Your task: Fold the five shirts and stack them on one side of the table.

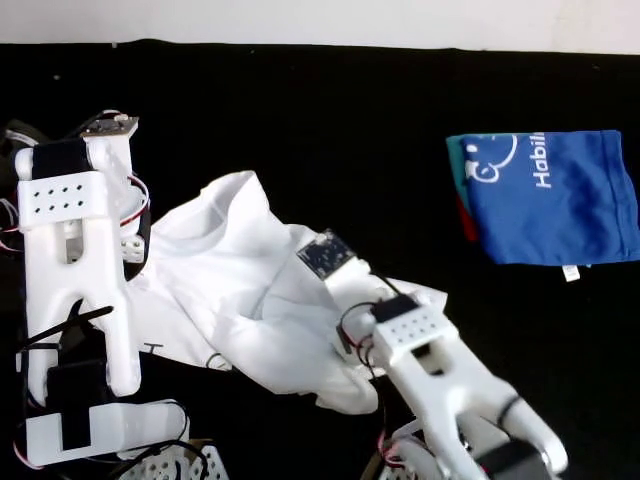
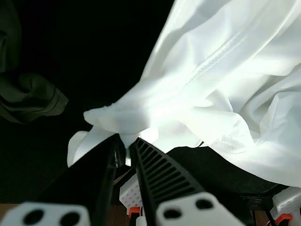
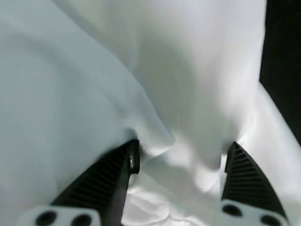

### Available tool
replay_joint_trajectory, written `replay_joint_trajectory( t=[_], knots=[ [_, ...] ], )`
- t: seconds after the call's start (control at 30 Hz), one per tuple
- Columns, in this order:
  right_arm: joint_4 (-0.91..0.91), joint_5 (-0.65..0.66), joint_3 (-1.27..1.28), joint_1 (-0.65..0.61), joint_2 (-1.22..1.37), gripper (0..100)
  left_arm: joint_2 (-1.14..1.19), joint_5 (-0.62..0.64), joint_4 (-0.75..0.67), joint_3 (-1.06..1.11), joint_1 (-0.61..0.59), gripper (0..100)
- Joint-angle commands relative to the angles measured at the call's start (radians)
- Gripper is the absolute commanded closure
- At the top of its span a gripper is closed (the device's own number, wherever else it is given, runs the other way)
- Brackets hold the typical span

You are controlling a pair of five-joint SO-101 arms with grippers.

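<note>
1. The white shirt (image 1: 250,280) lay crumpled and unfolded on the black table (image 1: 300,110), left of centre in the high view, between the two arms.
2. We saw the left arm (image 1: 75,260) standing at the shirt's left edge. The right arm (image 1: 440,370) reached in from the near edge over the shirt's right part.
3. The left gripper (image 2: 127,148) was pinching a fold of the white shirt. In its wrist view its two black fingers (image 2: 157,176) stood almost together, with a tongue of cloth caught between their tips and the rest of the shirt spreading away beyond them.
4. The right gripper (image 3: 183,153) was spread wide. Its ribbed fingers (image 3: 106,181) stood well apart, both tips at the rumpled white cloth, which bulged up between them, and they clasped nothing.
5. A blue shirt (image 1: 555,200) lay folded at the table's right side, well apart from the white one, on top of a small stack. A teal edge (image 1: 457,160) and a red edge (image 1: 464,215) of other garments showed under its left side.
6. In the left wrist view we also made out a dark green cloth (image 2: 28,94) bunched on the table, apart from the white shirt.
</note>
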Motion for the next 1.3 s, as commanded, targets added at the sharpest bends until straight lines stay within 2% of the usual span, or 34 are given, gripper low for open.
replay_joint_trajectory(
  t=[0.0,0.07,0.13,0.23,0.43,0.57,0.7,1.0,1.07,1.17,1.27],
  knots=[
    [-0.018,-0.006,-0.094,0.013,0.128,85.3,-0.048,0.006,0.006,-0.013,-0.002,99],
    [-0.018,-0.006,-0.139,0.013,0.194,99.1,-0.048,0.006,0.006,-0.013,-0.002,99],
    [-0.018,-0.006,-0.173,0.013,0.242,97.1,-0.048,0.006,0.006,-0.013,-0.002,99],
    [-0.015,-0.006,-0.216,0.041,0.268,99.4,-0.048,0.006,0.006,-0.013,-0.002,99],
    [-0.013,-0.003,-0.305,0.193,0.197,99.2,-0.041,0.006,-0.008,-0.012,-0.002,99],
    [-0.013,0.069,-0.397,0.282,0.145,99.2,-0.039,0.008,-0.081,-0.013,-0.002,99],
    [-0.013,0.084,-0.539,0.354,0.133,99.2,-0.050,0.017,-0.104,-0.021,0.031,99],
    [-0.018,0.084,-0.839,0.371,0.137,99.2,-0.045,0.163,-0.018,-0.292,0.128,99],
    [-0.028,0.084,-0.868,0.371,0.160,99.2,-0.039,0.164,-0.006,-0.277,0.160,99],
    [-0.035,0.084,-0.901,0.374,0.248,98.9,-0.039,0.160,-0.032,-0.143,0.176,99],
    [-0.027,0.080,-0.918,0.374,0.335,96.3,-0.039,0.160,-0.155,0.044,0.166,99]
  ],
)
